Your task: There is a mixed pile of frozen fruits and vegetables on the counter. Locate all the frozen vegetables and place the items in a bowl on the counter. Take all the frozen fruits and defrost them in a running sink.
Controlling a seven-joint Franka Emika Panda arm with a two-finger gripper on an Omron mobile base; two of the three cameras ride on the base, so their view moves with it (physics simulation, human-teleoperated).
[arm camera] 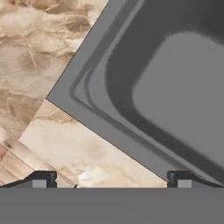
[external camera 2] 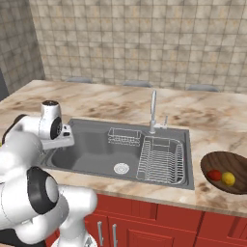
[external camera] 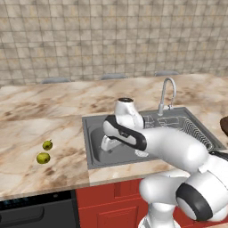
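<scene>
Two yellow-green frozen fruits with short stems, one (external camera: 47,145) slightly smaller than the other (external camera: 43,158), lie on the marbled counter (external camera: 40,120) left of the sink (external camera: 95,158). The dark brown bowl (external camera 2: 226,161) sits on the counter right of the sink and holds the frozen vegetables, a red one (external camera 2: 214,175) and a yellow-orange one (external camera 2: 228,179). My gripper (external camera: 108,146) hangs over the sink's left part, well right of the fruits. In the hand view the gripper (arm camera: 111,179) is open and empty above the sink's corner rim (arm camera: 83,94).
A curved chrome faucet (external camera: 167,94) stands behind the sink. A wire dish rack (external camera 2: 161,161) and a small wire basket (external camera 2: 124,136) sit in the basin beside the round drain (external camera 2: 121,168). Red cabinet fronts (external camera 2: 159,224) run below the counter.
</scene>
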